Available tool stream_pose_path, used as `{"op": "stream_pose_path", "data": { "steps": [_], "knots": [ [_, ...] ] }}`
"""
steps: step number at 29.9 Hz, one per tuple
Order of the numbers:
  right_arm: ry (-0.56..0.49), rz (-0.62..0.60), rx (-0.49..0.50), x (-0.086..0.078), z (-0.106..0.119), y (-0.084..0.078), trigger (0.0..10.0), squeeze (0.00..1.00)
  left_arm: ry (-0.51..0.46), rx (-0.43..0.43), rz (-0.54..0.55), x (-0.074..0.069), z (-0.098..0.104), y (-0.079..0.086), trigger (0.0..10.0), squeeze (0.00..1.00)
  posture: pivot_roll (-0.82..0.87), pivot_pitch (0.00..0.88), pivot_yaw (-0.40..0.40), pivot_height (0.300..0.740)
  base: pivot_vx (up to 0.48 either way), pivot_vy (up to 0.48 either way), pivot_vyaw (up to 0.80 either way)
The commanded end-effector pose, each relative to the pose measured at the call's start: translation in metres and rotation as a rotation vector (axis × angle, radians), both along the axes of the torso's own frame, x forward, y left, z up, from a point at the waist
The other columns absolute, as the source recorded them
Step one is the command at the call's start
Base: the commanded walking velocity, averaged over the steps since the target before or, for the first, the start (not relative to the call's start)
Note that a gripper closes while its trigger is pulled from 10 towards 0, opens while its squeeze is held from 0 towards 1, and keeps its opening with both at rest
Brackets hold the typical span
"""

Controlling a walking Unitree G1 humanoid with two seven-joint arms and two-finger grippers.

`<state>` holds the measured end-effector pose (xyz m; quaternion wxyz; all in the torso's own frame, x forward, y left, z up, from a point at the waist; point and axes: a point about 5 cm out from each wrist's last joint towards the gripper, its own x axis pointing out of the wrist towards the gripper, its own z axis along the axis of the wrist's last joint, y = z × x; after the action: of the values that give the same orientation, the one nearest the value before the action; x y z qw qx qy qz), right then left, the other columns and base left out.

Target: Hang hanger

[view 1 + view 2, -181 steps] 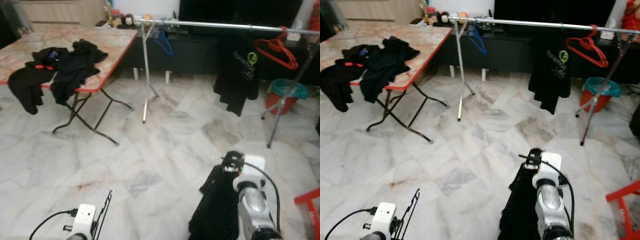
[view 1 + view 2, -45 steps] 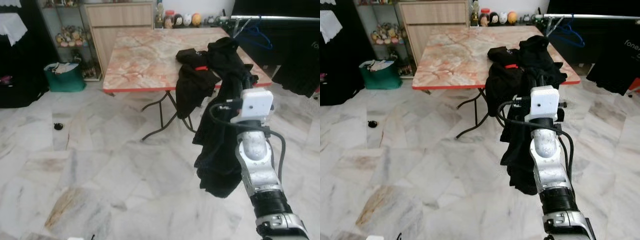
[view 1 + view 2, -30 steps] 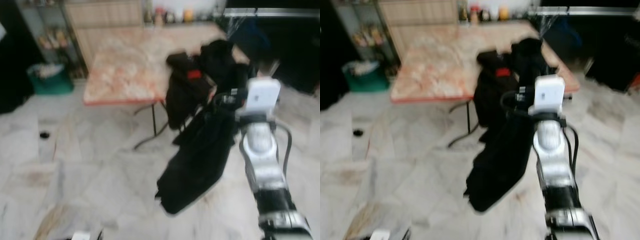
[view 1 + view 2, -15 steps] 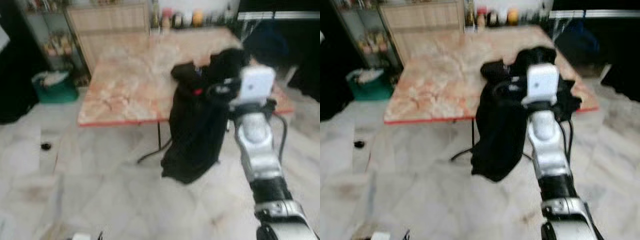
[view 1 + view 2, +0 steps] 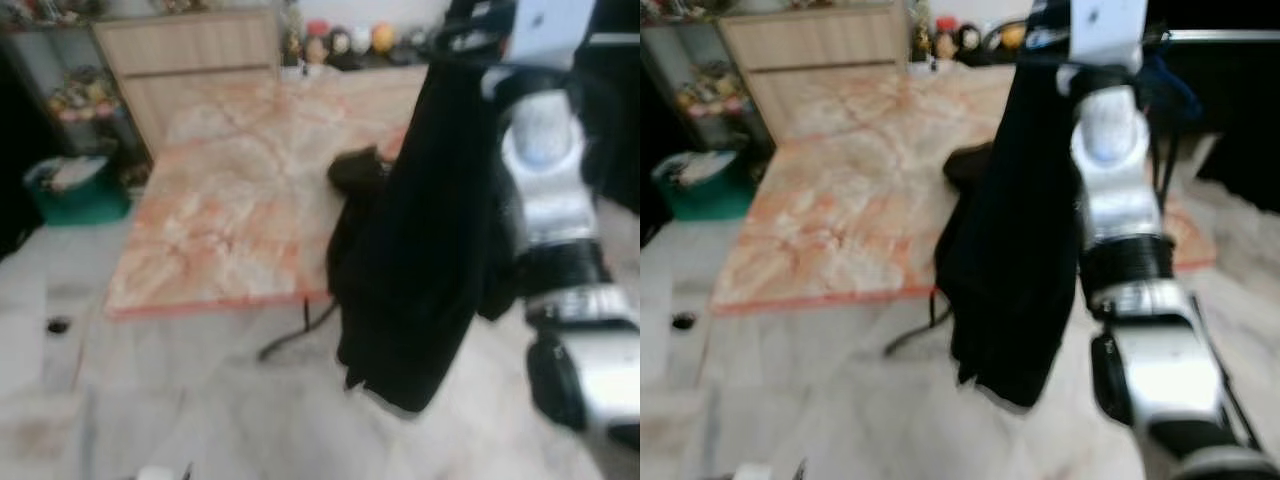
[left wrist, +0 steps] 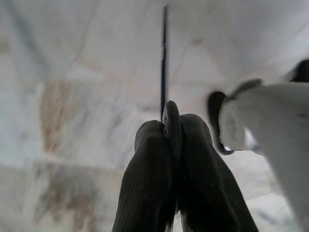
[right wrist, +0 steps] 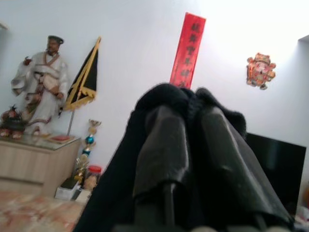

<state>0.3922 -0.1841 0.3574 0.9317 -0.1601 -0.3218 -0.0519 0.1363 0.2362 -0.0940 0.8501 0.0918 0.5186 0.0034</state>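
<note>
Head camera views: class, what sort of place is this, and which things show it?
Probably a home living room: a marble-topped folding table with black clothes, a wooden cabinet with ornaments behind, and a marble floor.

Black garment held aloft; thin black hanger in a separate grip.
The garment hangs limp from its top, clamped between the right gripper fingers, with its hem clear of the floor, in front of the table edge. The hanger is a thin dark wire, pinched between the closed left gripper fingers above the marble floor.
</note>
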Motion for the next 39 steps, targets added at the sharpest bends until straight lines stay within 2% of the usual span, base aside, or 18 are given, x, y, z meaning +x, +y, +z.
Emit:
{"op": "stream_pose_path", "data": {
  "steps": [1, 3, 10, 14, 16, 19, 22, 23, 24, 26, 28, 30, 35, 39],
  "knots": [
    [-0.093, 0.037, -0.016, -0.005, 0.034, 0.014, 10.0, 0.00, 0.031, 0.030, 0.012, -0.009, 0.000, 0.011, 10.0, 0.00, -0.01, 0.000, 0.026, 0.740, 0.428, 0.000, 0.00],
    [-0.099, 0.024, -0.005, -0.002, 0.050, 0.009, 10.0, 0.00, 0.030, 0.029, 0.013, -0.009, 0.000, 0.011, 10.0, 0.00, -0.01, 0.000, 0.027, 0.740, 0.429, 0.000, 0.00],
    [-0.054, 0.018, -0.002, 0.003, 0.069, 0.009, 10.0, 0.00, 0.033, 0.031, -0.001, -0.009, 0.000, 0.011, 10.0, 0.00, -0.02, 0.000, 0.027, 0.740, 0.427, 0.000, 0.00],
    [-0.033, 0.074, 0.012, 0.006, 0.069, 0.015, 10.0, 0.00, 0.036, 0.035, -0.009, -0.009, 0.000, 0.012, 10.0, 0.00, -0.02, 0.000, 0.028, 0.740, 0.422, 0.000, 0.00],
    [-0.014, 0.096, -0.028, 0.009, 0.062, 0.024, 10.0, 0.00, 0.039, 0.038, -0.020, -0.009, 0.000, 0.012, 10.0, 0.00, -0.01, 0.000, 0.033, 0.740, 0.414, 0.000, 0.00],
    [0.011, 0.113, -0.025, 0.012, 0.053, 0.027, 10.0, 0.00, 0.042, 0.039, -0.017, -0.010, 0.000, 0.012, 10.0, 0.00, -0.01, 0.000, 0.035, 0.740, 0.391, 0.000, 0.00],
    [0.075, 0.117, -0.050, 0.018, 0.033, 0.030, 10.0, 0.00, 0.055, 0.016, -0.010, -0.012, -0.001, 0.011, 10.0, 0.00, -0.01, 0.000, 0.033, 0.740, 0.107, 0.000, 0.00],
    [0.134, 0.117, -0.041, 0.022, 0.011, 0.029, 10.0, 0.00, 0.055, 0.014, -0.014, -0.012, -0.001, 0.011, 10.0, 0.00, -0.01, 0.000, 0.034, 0.740, 0.000, 0.000, 0.00],
    [0.134, 0.117, -0.041, 0.022, 0.011, 0.029, 10.0, 0.00, 0.055, 0.014, -0.014, -0.012, -0.001, 0.011, 10.0, 0.00, -0.01, 0.000, 0.034, 0.740, 0.000, 0.000, 0.00],
    [0.181, 0.114, -0.031, 0.025, -0.005, 0.026, 10.0, 0.00, 0.057, 0.009, -0.014, -0.012, -0.001, 0.011, 10.0, 0.00, -0.01, 0.000, 0.034, 0.740, 0.000, 0.000, 0.00],
    [0.295, 0.126, -0.005, 0.027, -0.048, 0.023, 10.0, 0.00, 0.063, 0.013, -0.029, -0.013, -0.002, 0.010, 10.0, 0.00, -0.01, 0.000, 0.031, 0.740, 0.000, 0.000, 0.00],
    [0.318, 0.139, 0.011, 0.026, -0.061, 0.023, 10.0, 0.00, 0.063, 0.014, -0.025, -0.013, -0.002, 0.011, 10.0, 0.00, -0.01, 0.000, 0.029, 0.740, 0.000, 0.000, 0.00],
    [0.356, 0.163, 0.096, 0.007, -0.098, 0.023, 10.0, 0.00, 0.066, 0.015, -0.021, -0.014, -0.002, 0.011, 10.0, 0.00, 0.00, 0.000, 0.013, 0.740, 0.000, 0.000, 0.00],
    [0.411, 0.176, 0.106, -0.020, -0.129, 0.026, 10.0, 0.00, 0.067, 0.012, -0.021, -0.015, -0.002, 0.010, 10.0, 0.00, 0.00, 0.000, 0.011, 0.740, 0.000, 0.000, 0.00]
  ]
}}
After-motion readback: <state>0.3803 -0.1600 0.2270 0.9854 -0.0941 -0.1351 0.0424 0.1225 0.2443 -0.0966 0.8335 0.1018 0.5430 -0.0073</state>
